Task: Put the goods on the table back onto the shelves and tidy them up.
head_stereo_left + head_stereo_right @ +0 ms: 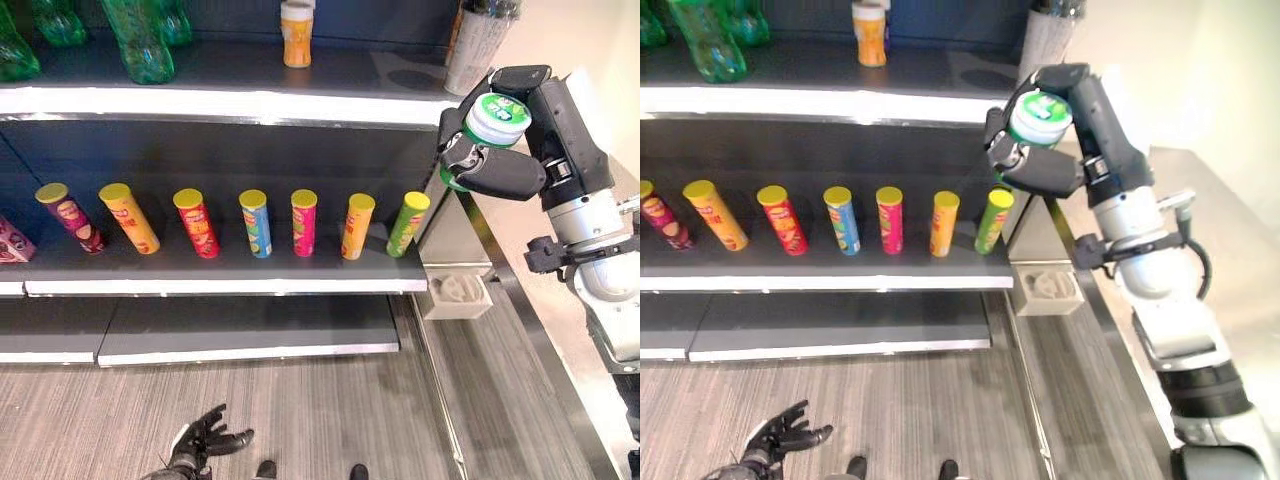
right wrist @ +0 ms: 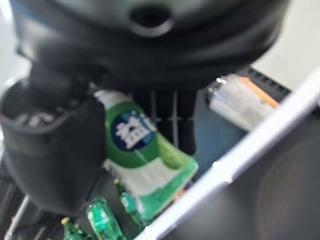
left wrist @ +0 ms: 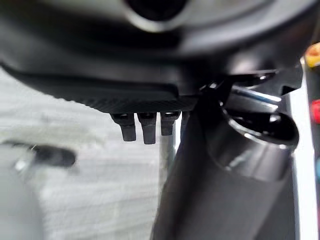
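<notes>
A green and white tub (image 1: 496,122) with a white lid is gripped in the right hand (image 1: 492,165), whose dark fingers and thumb are curled round its sides. The tub is held in the air at the right end of the shelves, level with the white front edge of the top shelf (image 1: 230,105) and just beside its corner. In the right wrist view the same tub (image 2: 142,155) is seen clamped between the thumb and the fingers, with green bottles and a pale packet (image 2: 241,100) seen beyond it.

On the top shelf, green bottles (image 1: 140,40) are stood at the left, an orange cup (image 1: 296,34) near the middle, and a pale cylindrical container (image 1: 478,45) at the right end, just behind the raised hand. On the middle shelf (image 1: 225,285), seven crisp tubes are set in a row, each with a yellow lid: a dark red one (image 1: 68,217), an orange-yellow one (image 1: 129,217), a red one (image 1: 196,222), a blue one (image 1: 256,223), a pink one (image 1: 304,222), an orange one (image 1: 357,226) and a green one (image 1: 408,223). A pink box (image 1: 14,240) is seen at the far left of that shelf.

The left hand (image 1: 205,438) is hung low over the grey striped floor (image 1: 300,420), its fingers spread and relaxed, nothing held.
</notes>
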`<state>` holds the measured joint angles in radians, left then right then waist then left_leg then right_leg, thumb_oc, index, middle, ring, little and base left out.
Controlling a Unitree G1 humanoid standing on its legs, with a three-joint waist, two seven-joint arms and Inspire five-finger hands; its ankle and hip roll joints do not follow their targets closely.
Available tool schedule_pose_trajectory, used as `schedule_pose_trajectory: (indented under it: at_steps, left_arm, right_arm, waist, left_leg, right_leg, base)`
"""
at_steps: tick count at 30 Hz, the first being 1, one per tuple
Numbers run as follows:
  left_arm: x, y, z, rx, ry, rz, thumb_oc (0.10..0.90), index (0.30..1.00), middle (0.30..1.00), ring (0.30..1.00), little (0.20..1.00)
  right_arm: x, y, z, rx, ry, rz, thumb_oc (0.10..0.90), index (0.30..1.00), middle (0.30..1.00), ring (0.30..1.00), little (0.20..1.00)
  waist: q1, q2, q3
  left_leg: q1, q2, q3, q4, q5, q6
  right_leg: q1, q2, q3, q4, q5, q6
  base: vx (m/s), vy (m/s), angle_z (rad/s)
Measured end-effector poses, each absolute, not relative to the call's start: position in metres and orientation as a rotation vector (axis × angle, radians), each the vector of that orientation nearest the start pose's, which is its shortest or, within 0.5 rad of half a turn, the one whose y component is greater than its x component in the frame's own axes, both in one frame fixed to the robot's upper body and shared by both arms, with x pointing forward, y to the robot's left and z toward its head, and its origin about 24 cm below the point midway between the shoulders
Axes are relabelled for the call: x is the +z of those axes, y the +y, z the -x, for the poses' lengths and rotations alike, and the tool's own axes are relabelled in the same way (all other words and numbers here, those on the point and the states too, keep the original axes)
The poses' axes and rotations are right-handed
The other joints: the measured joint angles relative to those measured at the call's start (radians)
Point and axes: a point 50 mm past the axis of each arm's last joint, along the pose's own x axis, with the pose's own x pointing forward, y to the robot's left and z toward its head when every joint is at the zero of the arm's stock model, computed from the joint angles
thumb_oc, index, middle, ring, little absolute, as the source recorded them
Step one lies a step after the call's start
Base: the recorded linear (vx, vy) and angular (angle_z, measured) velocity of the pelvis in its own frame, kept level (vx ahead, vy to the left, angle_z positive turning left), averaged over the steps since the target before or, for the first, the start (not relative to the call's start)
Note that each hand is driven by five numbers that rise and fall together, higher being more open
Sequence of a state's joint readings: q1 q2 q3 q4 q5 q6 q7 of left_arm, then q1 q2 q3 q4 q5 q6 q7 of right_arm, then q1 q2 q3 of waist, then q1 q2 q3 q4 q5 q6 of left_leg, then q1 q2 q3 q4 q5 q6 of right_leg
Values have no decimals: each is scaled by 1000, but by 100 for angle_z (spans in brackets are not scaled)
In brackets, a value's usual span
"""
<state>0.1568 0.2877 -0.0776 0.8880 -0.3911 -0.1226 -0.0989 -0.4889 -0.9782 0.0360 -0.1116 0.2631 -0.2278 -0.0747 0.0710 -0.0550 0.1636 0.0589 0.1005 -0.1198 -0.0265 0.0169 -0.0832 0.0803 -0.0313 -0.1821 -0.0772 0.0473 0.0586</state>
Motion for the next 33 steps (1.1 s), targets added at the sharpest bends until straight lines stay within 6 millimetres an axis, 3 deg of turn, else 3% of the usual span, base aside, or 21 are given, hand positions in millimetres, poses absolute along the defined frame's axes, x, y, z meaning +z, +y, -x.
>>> schedule_pose_trajectory:
  at_steps: [4,7,9,11,12,14,16,18,19,22,27,30,33]
  left_arm:
    - [-142,226,-100,173,907,147,800,900,900,900,900]
    - [-140,230,-102,182,898,136,800,900,900,900,900]
    - [-137,234,-107,181,882,124,800,900,900,900,900]
    - [-127,241,-126,178,815,112,800,900,900,900,900]
    - [-126,241,-131,181,804,123,800,900,900,900,900]
    - [-128,242,-125,189,818,126,800,900,900,900,900]
    - [-128,246,-121,196,832,115,800,900,900,900,900]
    - [-130,244,-119,190,842,115,800,900,900,900,900]
    - [-132,236,-120,157,853,114,800,900,900,900,900]
    - [-129,240,-124,156,841,94,800,900,900,900,900]
    - [-112,270,-143,208,767,9,800,900,900,900,900]
    - [-108,280,-142,216,770,-32,800,900,900,900,900]
    - [-108,283,-141,228,774,-41,800,900,900,900,900]
  right_arm:
    - [302,-231,-283,57,-860,660,400,300,300,300,300]
    - [306,-230,-284,55,-873,647,400,300,300,300,300]
    - [309,-229,-284,56,-882,639,400,300,300,300,300]
    - [323,-230,-285,49,-908,643,400,300,300,300,300]
    - [329,-230,-286,46,-906,675,400,300,300,300,300]
    - [332,-231,-284,44,-913,689,400,300,300,300,300]
    - [331,-230,-284,45,-920,683,400,300,300,300,300]
    - [330,-232,-285,33,-905,679,400,300,300,300,300]
    - [331,-238,-282,9,-913,666,400,300,300,300,300]
    - [328,-243,-282,-14,-897,649,400,300,300,300,300]
    - [325,-245,-283,-22,-887,633,400,300,300,300,300]
    - [326,-245,-283,-34,-895,628,400,300,300,300,300]
    - [324,-252,-287,-62,-869,627,400,300,300,300,300]
  waist:
    - [24,-5,3]
    - [30,-18,7]
    - [30,-30,13]
    - [41,-58,45]
    - [50,-57,58]
    - [56,-50,59]
    - [38,-63,66]
    - [21,-46,63]
    - [7,-18,57]
    - [-15,-46,49]
    - [14,-50,45]
    - [20,-44,45]
    - [21,-40,45]
  left_leg:
    - [18,4,-4,-21,8,-18]
    - [9,-10,-36,0,8,-19]
    - [-23,-22,-44,39,6,-22]
    - [-143,-47,-45,201,5,-53]
    - [-153,-48,-22,212,7,-60]
    - [-144,-18,36,171,-18,-39]
    - [-139,45,57,124,-18,-40]
    - [-110,98,53,34,-3,-63]
    - [-84,90,54,-24,48,-77]
    - [-72,-16,74,-42,81,-21]
    - [-41,-101,110,-54,61,44]
    - [-24,-99,122,-55,58,49]
    - [14,-86,122,-58,43,71]
  right_leg:
    - [23,5,-12,-17,12,-1]
    - [43,-4,-43,-17,-4,18]
    - [43,-11,-60,-17,-10,20]
    - [26,-33,-61,-24,-21,-11]
    - [28,-39,-63,-24,-17,-15]
    - [30,-40,-61,-24,-17,-26]
    - [26,-49,-49,-24,-20,-26]
    - [25,-52,-43,-23,-14,-1]
    - [27,-74,-41,-16,-5,28]
    - [25,-175,-33,-16,20,65]
    - [5,-260,-48,38,61,91]
    - [-26,-277,-54,117,63,95]
    - [-28,-265,-47,132,28,152]
  base:
    - [120,-84,13]
    - [-7,-56,35]
    - [-43,20,42]
    - [35,131,53]
    - [96,186,31]
    - [111,224,6]
    - [160,250,-7]
    - [173,352,-7]
    - [135,304,-11]
    - [61,210,-1]
    - [14,234,-6]
    - [-14,83,-11]
    - [4,-2,-8]
